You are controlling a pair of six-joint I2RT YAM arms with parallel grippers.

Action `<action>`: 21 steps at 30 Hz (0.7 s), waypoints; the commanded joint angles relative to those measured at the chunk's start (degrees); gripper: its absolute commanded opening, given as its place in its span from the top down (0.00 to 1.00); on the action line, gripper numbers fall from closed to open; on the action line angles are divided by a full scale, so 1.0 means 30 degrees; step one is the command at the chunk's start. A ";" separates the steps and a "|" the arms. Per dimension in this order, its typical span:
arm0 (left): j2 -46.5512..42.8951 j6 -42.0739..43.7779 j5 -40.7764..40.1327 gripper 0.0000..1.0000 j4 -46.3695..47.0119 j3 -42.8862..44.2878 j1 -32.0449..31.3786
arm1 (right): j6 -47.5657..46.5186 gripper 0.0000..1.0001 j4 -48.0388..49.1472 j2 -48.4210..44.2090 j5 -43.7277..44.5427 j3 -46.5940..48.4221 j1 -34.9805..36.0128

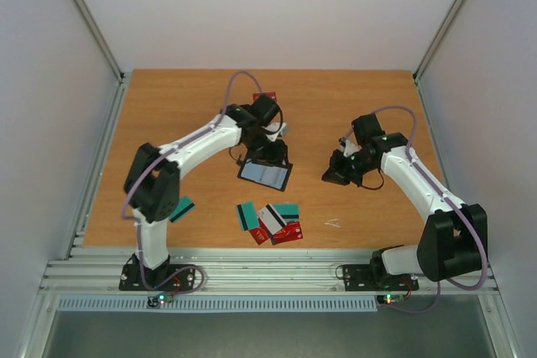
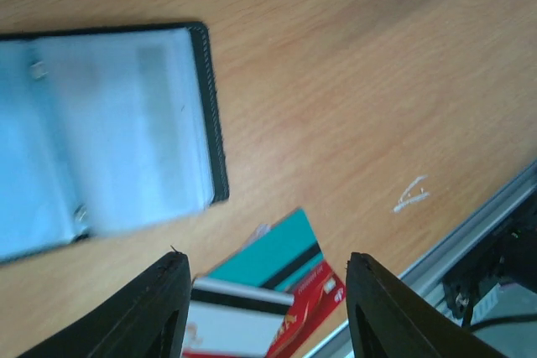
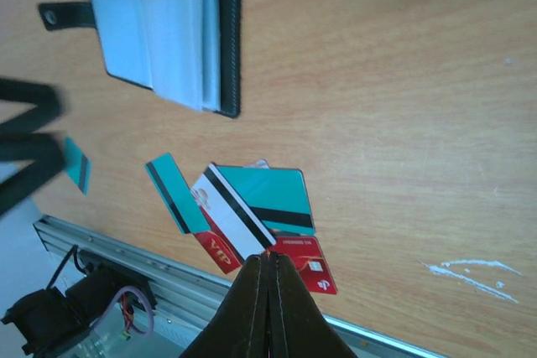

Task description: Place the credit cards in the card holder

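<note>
The card holder (image 1: 266, 174) lies open on the table, pale bluish inside (image 2: 109, 132), its clasp tab at its left in the right wrist view (image 3: 168, 31). Just in front of it, several credit cards overlap in a pile (image 1: 273, 221): teal with a dark stripe (image 2: 277, 253), white (image 3: 235, 211) and red (image 3: 306, 267). One teal card (image 1: 181, 209) lies apart by the left arm. My left gripper (image 1: 267, 153) hangs over the holder's far edge, open (image 2: 264, 259) with nothing between its fingers. My right gripper (image 1: 334, 175) is shut (image 3: 268, 256) and empty, to the right of the holder.
A red card-like thing (image 1: 270, 95) shows behind the left wrist at the back. White scratch marks (image 1: 333, 223) sit right of the pile. The metal rail (image 1: 268, 266) runs along the near edge, close to the cards.
</note>
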 commanded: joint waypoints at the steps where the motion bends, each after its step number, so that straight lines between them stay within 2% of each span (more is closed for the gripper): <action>1: -0.2469 0.1216 -0.2476 0.47 -0.2269 -0.1808 0.0122 | -0.0072 0.98 0.0229 -0.0588 -0.0747 -0.1375 -0.0100; 5: -0.3557 0.0984 -0.3001 0.46 -0.1619 -0.4647 0.0115 | 0.0444 0.97 0.0929 -0.0629 -0.1205 -0.2284 -0.0074; 10: -0.3501 0.0337 -0.4544 0.46 -0.1483 -0.6415 -0.0036 | 0.0372 0.97 0.1047 -0.0319 -0.1299 -0.2265 0.0025; 21: -0.1984 -0.0984 -0.7626 0.45 -0.0520 -0.6923 -0.1427 | 0.0099 0.97 0.0777 -0.0315 -0.1292 -0.2383 0.0084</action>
